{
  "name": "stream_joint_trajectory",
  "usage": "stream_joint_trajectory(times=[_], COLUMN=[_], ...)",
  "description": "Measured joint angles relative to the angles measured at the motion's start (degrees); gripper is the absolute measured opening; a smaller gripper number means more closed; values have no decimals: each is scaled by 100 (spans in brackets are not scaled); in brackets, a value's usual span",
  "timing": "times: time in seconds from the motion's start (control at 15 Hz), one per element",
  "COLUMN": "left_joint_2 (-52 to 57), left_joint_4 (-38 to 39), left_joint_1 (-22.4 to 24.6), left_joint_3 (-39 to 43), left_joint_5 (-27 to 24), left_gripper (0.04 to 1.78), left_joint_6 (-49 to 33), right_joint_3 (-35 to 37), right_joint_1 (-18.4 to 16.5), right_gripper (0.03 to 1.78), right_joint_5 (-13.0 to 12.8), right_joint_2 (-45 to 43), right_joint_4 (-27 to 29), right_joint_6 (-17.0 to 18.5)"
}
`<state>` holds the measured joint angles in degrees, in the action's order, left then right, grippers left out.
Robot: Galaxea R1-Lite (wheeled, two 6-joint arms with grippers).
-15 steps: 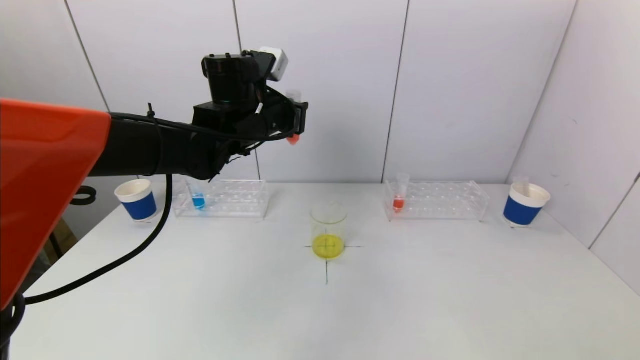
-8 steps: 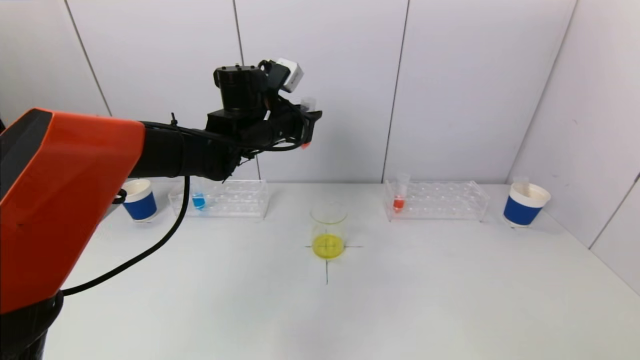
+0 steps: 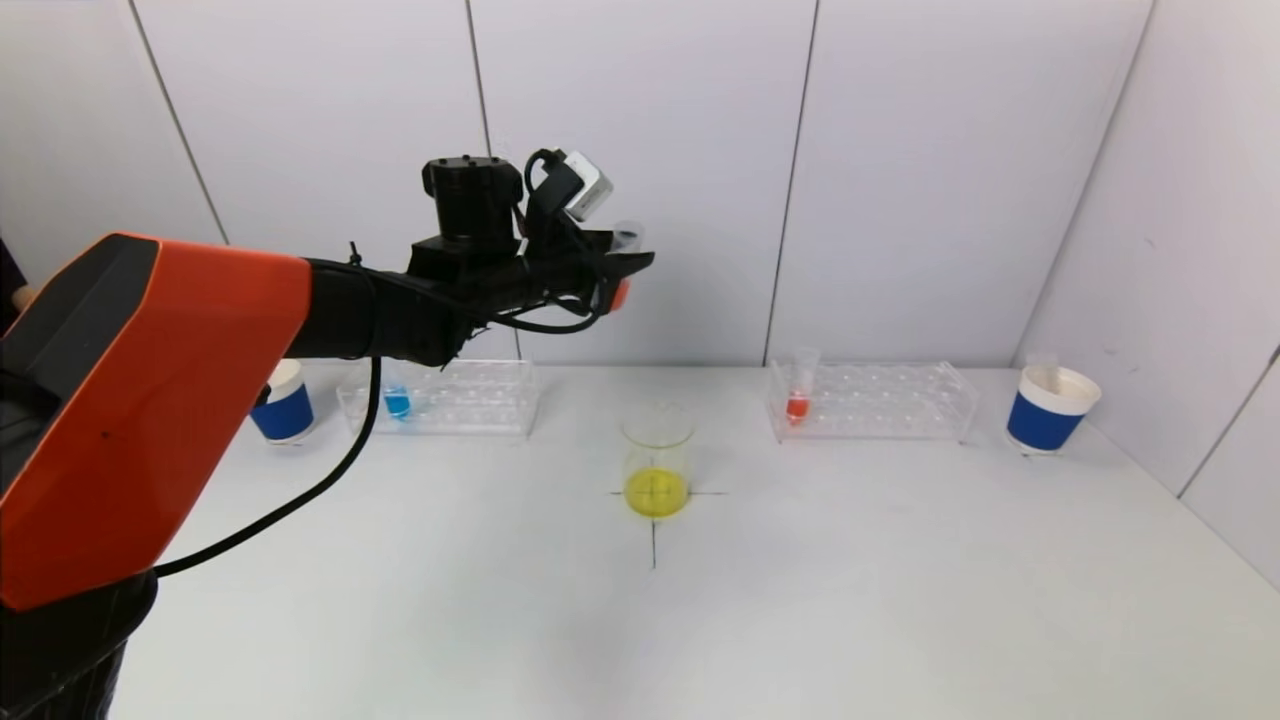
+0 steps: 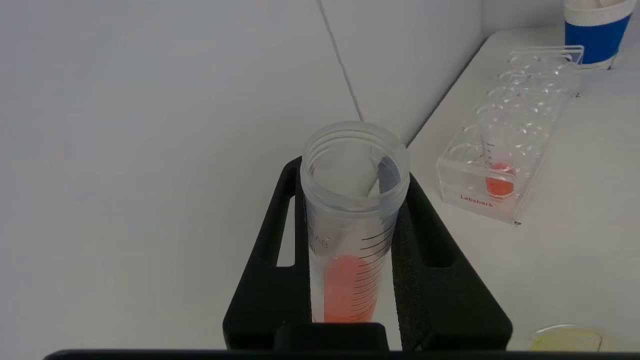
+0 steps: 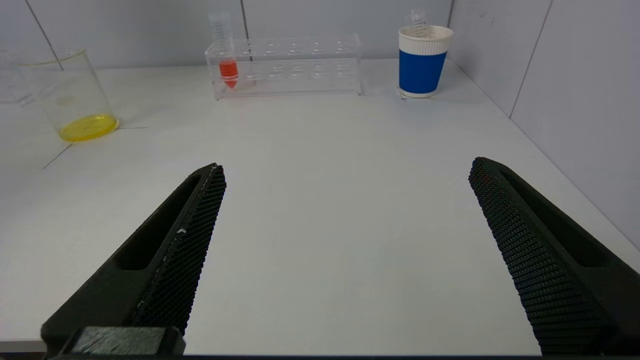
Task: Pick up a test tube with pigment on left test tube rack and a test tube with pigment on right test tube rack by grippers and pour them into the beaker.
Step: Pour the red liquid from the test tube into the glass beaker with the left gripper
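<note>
Test tube: translucent plastic, smooth, with printed graduations, held between matt black gripper fingers faced with rough foam-like pads. Right gripper: fingers matt black with a fine honeycomb texture. Beaker and test tube rack: clear and glossy; table: smooth matt white; cup: paper.

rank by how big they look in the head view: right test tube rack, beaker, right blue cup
1. right test tube rack, clearly widest
2. beaker
3. right blue cup, only slightly smaller than the beaker, so that pair is close
</note>
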<state>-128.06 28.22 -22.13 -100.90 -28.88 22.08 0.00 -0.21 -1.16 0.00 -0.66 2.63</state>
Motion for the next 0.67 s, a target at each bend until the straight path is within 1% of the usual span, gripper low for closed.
stream_joint_trajectory(times=[0.2, 0.33, 0.53, 0.67], left_joint_2=[-50, -52, -60, -82], left_joint_4=[-11, -17, -9, -5], left_joint_1=[91, 107, 157, 187], left_joint_3=[71, 184, 295, 372], left_joint_5=[-579, -714, -1117, -1182], left_gripper=[47, 47, 47, 47], left_joint_6=[527, 846, 1519, 1968], right_joint_3=[0, 0, 0, 0], right_joint_1=[-1, -1, 0, -1], right_gripper=[177, 177, 177, 177], right_joint_5=[0, 1, -2, -2], right_joint_2=[0, 0, 0, 0], right_joint_4=[0, -2, -2, -2], right_joint_6=[0, 0, 0, 0])
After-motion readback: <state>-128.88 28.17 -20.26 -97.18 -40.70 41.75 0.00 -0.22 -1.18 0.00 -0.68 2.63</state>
